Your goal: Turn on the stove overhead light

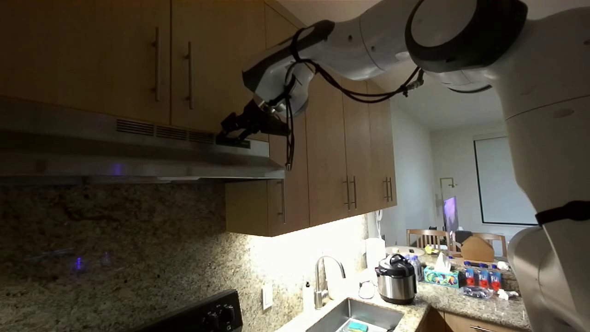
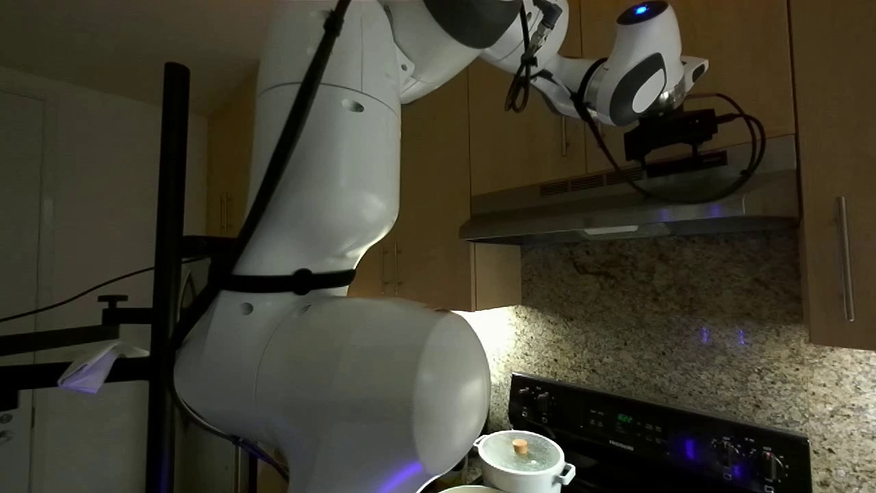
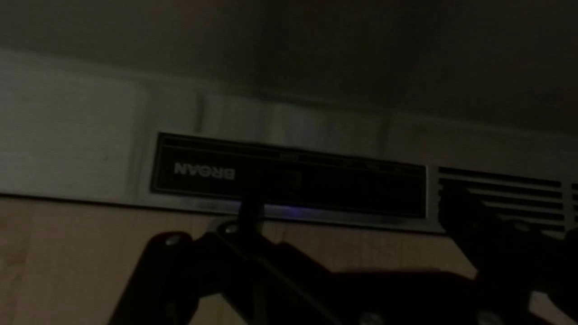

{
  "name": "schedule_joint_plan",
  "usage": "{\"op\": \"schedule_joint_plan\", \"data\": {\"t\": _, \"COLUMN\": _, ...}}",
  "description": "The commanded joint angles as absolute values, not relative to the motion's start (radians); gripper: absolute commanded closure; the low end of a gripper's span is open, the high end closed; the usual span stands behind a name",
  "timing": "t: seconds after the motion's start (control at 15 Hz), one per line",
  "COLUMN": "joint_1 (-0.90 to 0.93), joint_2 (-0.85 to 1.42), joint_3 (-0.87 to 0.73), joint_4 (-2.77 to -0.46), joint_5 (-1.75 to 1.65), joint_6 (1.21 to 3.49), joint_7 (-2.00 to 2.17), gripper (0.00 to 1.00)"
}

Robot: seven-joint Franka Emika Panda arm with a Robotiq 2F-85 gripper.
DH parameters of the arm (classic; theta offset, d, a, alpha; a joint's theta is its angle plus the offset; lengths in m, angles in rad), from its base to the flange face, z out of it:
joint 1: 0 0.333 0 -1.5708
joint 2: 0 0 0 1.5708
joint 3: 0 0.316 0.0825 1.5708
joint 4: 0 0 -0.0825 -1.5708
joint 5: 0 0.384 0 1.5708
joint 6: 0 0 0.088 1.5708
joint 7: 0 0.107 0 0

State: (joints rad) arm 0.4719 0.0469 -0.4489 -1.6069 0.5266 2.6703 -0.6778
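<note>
The stove overhead light is the grey steel range hood [image 1: 249,159] [image 2: 739,198], fixed beneath the wooden cabinets in both exterior views. A pale panel [image 2: 611,231] on its underside shows no glow. Along the hood's front runs a dark control strip [image 3: 393,189] with upside-down BROAN lettering in the wrist view; its switches are too dark to make out. My gripper [image 3: 352,193] [image 1: 227,133] is at this strip, its jaws wide apart and nothing between them. One finger [image 3: 253,194] overlaps the strip's lower edge, the other the vent slots [image 3: 501,176]. Contact cannot be judged.
Cabinet doors [image 1: 216,69] with bar handles stand right behind the wrist. A loose cable [image 2: 753,157] loops from the wrist across the hood front. Below are the black stove panel [image 2: 657,424], a white lidded pot [image 2: 523,462] and a sink [image 1: 375,313].
</note>
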Motion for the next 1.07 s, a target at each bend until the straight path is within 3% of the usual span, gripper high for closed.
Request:
{"op": "schedule_joint_plan", "data": {"t": 0.0, "joint_1": 0.466, "joint_2": 0.052, "joint_3": -0.456, "joint_4": -1.593, "joint_5": 0.537, "joint_6": 2.645, "joint_7": -0.678, "gripper": 0.0}}
{"op": "schedule_joint_plan", "data": {"t": 1.0, "joint_1": 0.479, "joint_2": 0.061, "joint_3": -0.44, "joint_4": -1.591, "joint_5": 0.562, "joint_6": 2.573, "joint_7": -0.697, "gripper": 0.0}}
